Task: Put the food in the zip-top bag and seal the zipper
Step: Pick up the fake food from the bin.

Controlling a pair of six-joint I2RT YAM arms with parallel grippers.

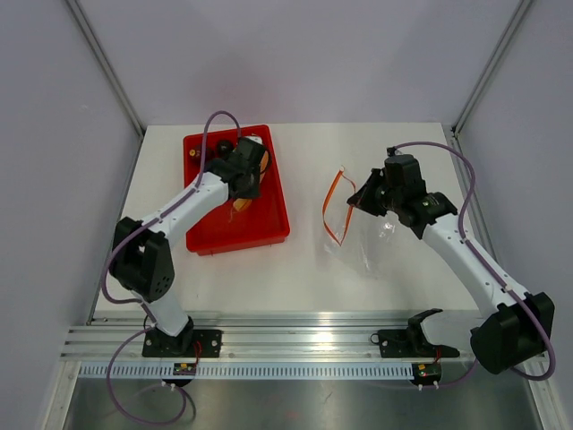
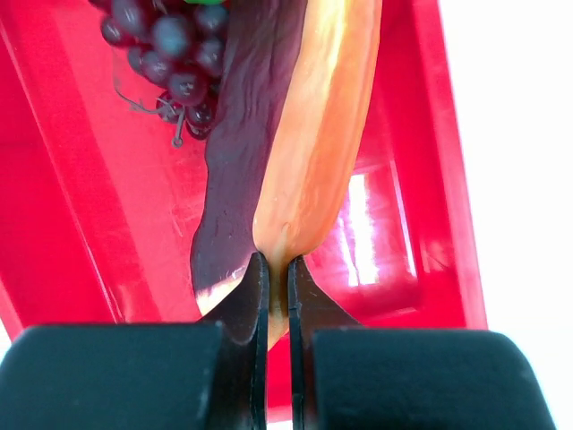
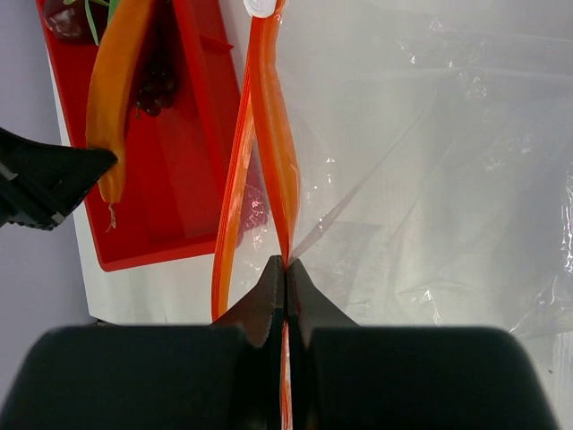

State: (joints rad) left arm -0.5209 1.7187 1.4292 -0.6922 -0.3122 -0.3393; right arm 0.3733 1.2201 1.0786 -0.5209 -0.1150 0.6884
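Slip risk: left jaws pinch just the tip of the orange food slice (image 2: 322,134) in the red bin (image 2: 89,224); lifted, it may swing loose. My right jaws clamp the zipper (image 3: 288,179) beside the bin, mouth perhaps narrow.

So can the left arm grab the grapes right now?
Probably not yet. The left claw is shut above the long orange food piece, but it is empty. The grapes lie just beyond in the same red bin, uncovered, so it could likely reach them after opening.
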